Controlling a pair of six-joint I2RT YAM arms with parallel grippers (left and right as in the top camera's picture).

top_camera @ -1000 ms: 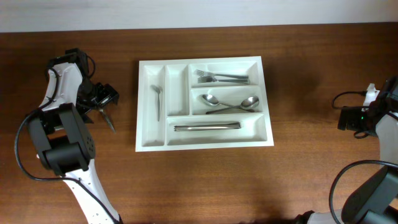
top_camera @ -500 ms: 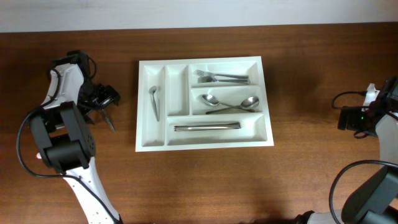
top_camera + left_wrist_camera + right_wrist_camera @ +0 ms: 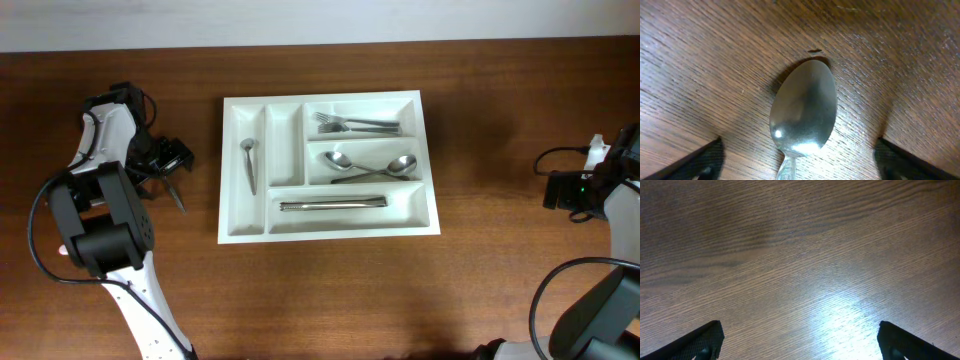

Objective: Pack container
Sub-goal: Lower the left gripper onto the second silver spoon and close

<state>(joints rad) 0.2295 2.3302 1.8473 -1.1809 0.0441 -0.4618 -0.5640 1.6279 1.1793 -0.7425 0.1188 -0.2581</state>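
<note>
Container mid-table, bare wood on all sides; both grippers off to the edges.

The container (image 3: 330,226) lies centred on the table (image 3: 500,290), cutlery in four compartments. The left gripper (image 3: 170,158) sits just off the tray's left wall, fingers spread wide either side of a loose spoon (image 3: 803,109). The right gripper (image 3: 800,342) is spread wide over bare wood, well right of the tray.

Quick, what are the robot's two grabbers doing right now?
Left gripper: open, over a spoon lying loose on the table.
Right gripper: open, holding nothing.
</note>
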